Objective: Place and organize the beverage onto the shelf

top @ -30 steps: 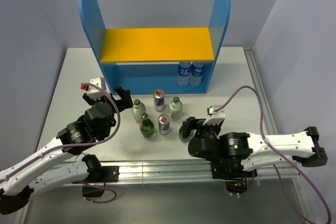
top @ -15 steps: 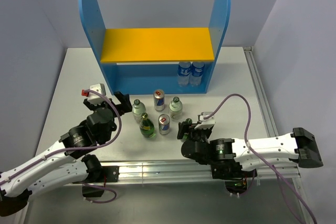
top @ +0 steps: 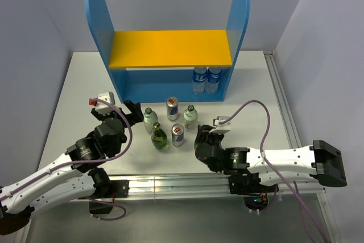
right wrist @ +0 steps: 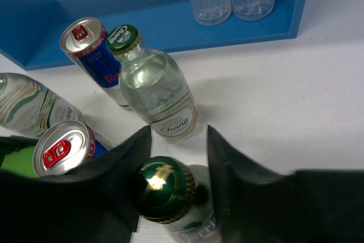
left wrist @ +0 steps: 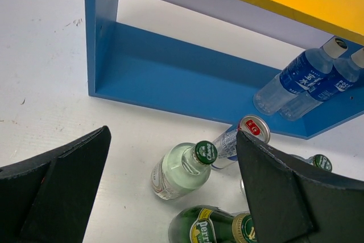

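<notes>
Green glass is what the right tool [right wrist: 177,140] is dealing with. One green bottle [right wrist: 165,189] stands upright between its jaws at the near right of the cluster, just beside a clear bottle [right wrist: 153,92]. Over the last second the right arm has swung in over this bottle, so the top view now hides it. A thin gap shows beside the cap, so it cannot be told whether the tool grips. The left tool [left wrist: 173,138], spread wide, has edged towards the other clear bottle [left wrist: 179,169]. No drink has left the table [top: 256,83]. The shelf [top: 98,15] holds only two water bottles [top: 206,79] on its lower level, so placing appears not yet begun.
</notes>
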`<state>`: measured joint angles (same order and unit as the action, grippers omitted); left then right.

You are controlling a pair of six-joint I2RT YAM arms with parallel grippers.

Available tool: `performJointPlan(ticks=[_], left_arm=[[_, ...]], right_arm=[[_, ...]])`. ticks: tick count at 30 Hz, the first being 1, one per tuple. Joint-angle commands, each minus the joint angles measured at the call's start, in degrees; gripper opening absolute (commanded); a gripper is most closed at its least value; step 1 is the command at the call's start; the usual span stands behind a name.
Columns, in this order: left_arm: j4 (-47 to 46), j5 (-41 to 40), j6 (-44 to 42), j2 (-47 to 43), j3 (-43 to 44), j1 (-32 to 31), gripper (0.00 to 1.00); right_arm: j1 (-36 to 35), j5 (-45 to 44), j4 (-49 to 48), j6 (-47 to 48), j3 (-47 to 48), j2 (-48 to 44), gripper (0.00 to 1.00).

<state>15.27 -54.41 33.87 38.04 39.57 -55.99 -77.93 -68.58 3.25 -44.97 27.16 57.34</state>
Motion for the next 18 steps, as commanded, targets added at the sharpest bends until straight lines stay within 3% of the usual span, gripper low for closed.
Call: performJointPlan(ticks=[1, 4, 5, 18], left_arm=[[-2.35, -1.13, -0.21, 0.28, -0.11, -0.44, 0.99], [-2.52, -1.31, -0.21, 0.28, -0.28, -0.44, 0.99], [-3.05, -1.31, -0.29, 0.19, -0.72, -0.44, 0.99], [-4.02, -0.7, -0.38, -2.36, -2.04, -0.44, 0.99]], right_arm=[[1.29, -2.53, -3.07, 1.47, -0.17, 0.23, 0.49], [2.17, -2.0, -2.46, 0.85, 0.52, 0.93, 0.2], [2.26, -2.0, -1.76, 0.24, 0.96, 1.63, 0.03], [2.43, -4.19, 6.68, 7.07, 13.44, 3.13, 0.0]])
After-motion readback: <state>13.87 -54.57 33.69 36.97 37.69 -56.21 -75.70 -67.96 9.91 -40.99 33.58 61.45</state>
